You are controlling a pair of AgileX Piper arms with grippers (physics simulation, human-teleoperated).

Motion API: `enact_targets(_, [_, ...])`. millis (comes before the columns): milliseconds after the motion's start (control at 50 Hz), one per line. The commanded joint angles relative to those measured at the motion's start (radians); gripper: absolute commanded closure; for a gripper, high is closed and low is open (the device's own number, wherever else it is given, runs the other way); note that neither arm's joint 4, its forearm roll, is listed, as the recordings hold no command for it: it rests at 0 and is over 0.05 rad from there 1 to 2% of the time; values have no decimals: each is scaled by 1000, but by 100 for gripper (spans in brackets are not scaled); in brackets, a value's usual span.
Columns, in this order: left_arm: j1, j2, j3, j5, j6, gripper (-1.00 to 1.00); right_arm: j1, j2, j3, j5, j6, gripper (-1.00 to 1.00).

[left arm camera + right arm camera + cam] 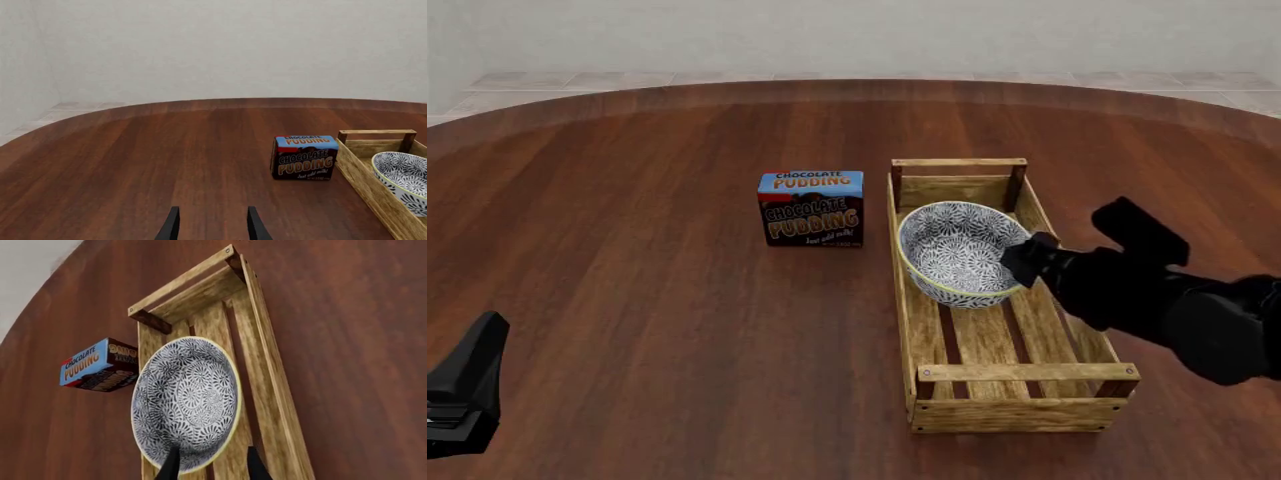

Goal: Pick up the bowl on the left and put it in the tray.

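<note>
The bowl [958, 253] sits inside the tray [1014, 400], in its far half, tilted a little against the left rail. The right gripper [1024, 262] is at the bowl's near-right rim; the right wrist view shows its fingers [171, 466] spread, one over the bowl's inside and one outside, but whether they touch the rim I cannot tell. The front and left wrist views show the left gripper [212, 226], spread over bare table [133, 160]. One bowl, one tray, one pudding box [811, 208] just left of the tray.
</note>
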Motion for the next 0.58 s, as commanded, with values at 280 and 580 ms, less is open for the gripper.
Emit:
enact_targets(280, [0, 0, 0, 0, 0, -100, 41, -170, 45, 76, -11, -100])
enact_targets(580, [0, 0, 0, 0, 0, -100, 70, -268, 64, 125, -21, -100])
